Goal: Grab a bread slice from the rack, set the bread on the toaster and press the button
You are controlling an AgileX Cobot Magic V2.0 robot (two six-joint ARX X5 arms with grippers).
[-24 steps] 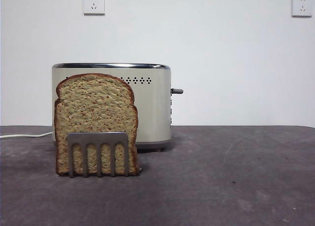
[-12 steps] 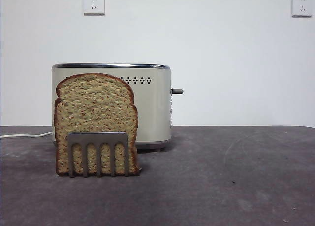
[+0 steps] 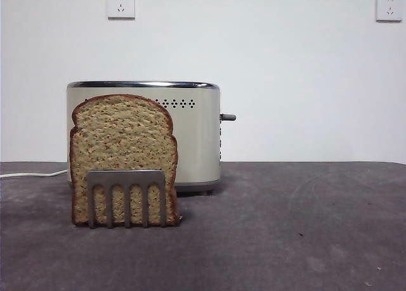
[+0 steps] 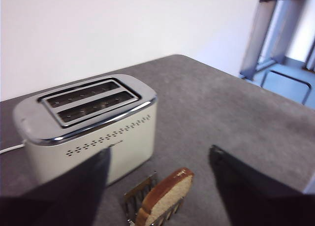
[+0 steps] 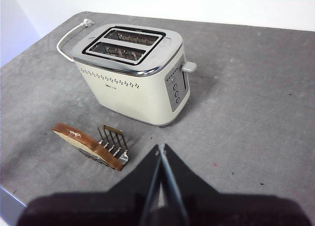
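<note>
The slice of bread (image 3: 122,153) stands upright in the metal rack (image 3: 127,196), in front of the cream toaster (image 3: 196,139). The toaster's two top slots are empty in both wrist views. My left gripper (image 4: 157,159) is open, high above the bread (image 4: 165,196) and rack (image 4: 140,196), with the toaster (image 4: 88,137) just beyond. My right gripper (image 5: 161,154) is shut, high above the table, apart from the toaster (image 5: 138,83), the bread (image 5: 86,145) and the rack (image 5: 112,143). Neither gripper shows in the front view.
The toaster's lever (image 3: 228,117) sticks out from its right end, with round buttons (image 5: 175,87) beside it. A white cord (image 3: 32,174) runs off to the left. Two wall sockets (image 3: 120,4) are on the wall behind. A metal frame (image 4: 275,34) stands beyond the table.
</note>
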